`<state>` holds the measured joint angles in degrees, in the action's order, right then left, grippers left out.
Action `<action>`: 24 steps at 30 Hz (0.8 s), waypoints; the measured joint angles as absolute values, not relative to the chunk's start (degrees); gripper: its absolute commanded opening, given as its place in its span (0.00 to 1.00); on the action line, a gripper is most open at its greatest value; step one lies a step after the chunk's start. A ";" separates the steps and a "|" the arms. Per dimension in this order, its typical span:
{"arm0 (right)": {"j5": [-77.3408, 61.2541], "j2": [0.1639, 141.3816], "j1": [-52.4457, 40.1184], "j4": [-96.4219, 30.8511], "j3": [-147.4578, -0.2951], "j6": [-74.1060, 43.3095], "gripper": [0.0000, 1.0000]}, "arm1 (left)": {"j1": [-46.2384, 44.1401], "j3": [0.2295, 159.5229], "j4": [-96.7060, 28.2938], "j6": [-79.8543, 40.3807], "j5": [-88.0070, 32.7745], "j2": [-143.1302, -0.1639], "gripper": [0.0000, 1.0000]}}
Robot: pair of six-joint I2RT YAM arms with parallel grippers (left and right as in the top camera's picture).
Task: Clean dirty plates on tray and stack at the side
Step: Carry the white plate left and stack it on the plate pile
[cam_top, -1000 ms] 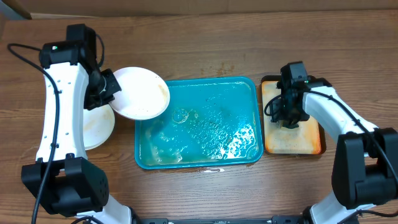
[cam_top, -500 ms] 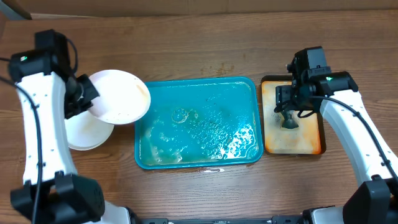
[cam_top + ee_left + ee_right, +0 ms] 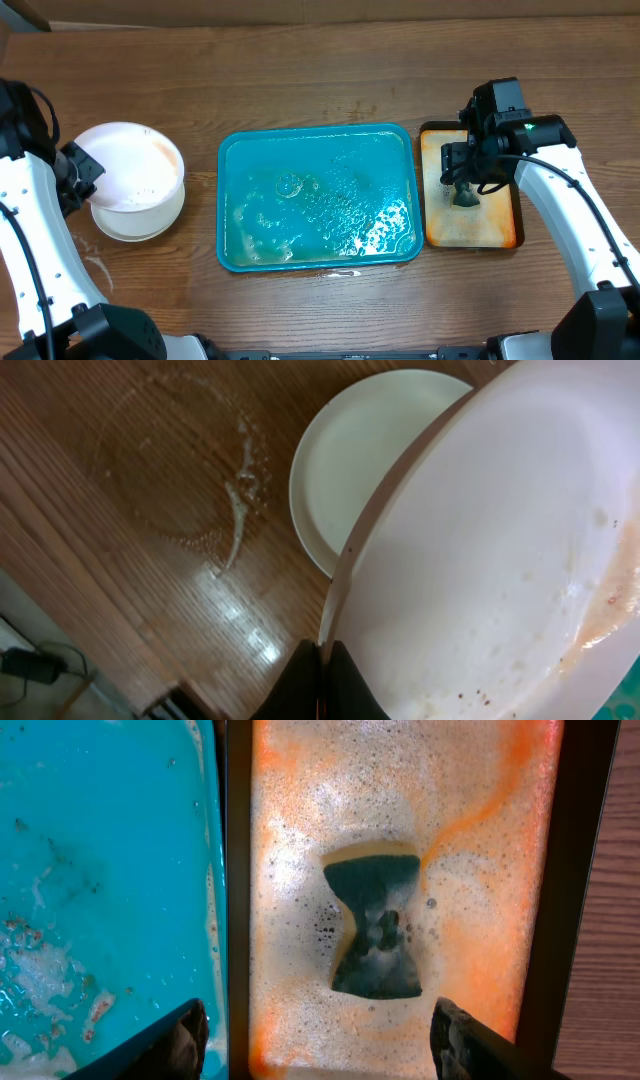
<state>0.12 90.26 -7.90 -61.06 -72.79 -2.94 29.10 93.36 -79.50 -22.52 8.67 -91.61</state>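
Note:
My left gripper (image 3: 88, 168) is shut on the rim of a white plate (image 3: 130, 165), which it holds tilted just above another plate (image 3: 140, 224) lying on the table at the left. In the left wrist view my fingertips (image 3: 322, 672) pinch the held plate (image 3: 500, 560), which has a faint brown smear near its right edge. The lower plate (image 3: 360, 460) looks clean. The teal tray (image 3: 232, 150) sits in the middle, wet and soapy, with no plate on it. My right gripper (image 3: 322, 1045) is open above a dark sponge (image 3: 375, 925).
The sponge (image 3: 467, 197) lies in the foamy orange dark-rimmed tray (image 3: 500, 235) right of the teal tray (image 3: 100, 870). A wet ring (image 3: 190, 470) marks the wood left of the plates. A cardboard edge runs along the back of the table.
My left arm carried the white plate left, from the teal tray's far left corner to above the plate at the side. My right gripper rose off the sponge, then stayed still.

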 measured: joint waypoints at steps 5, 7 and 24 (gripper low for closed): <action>-0.43 90.26 -7.90 -61.06 -72.79 -2.94 0.73 | 31.44 84.29 -72.73 -22.52 8.67 -91.57 0.04; -0.67 90.26 -7.90 -61.04 -72.79 -2.96 0.73 | 32.42 81.17 -69.58 -22.55 8.58 -91.57 0.04; -1.08 90.26 -7.90 -61.49 -72.79 -2.94 0.73 | 35.05 71.88 -55.94 -23.81 6.81 -93.51 0.49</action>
<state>-1.08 90.26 -7.90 -61.49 -72.79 -2.94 35.05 71.88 -55.94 -23.81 6.81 -93.51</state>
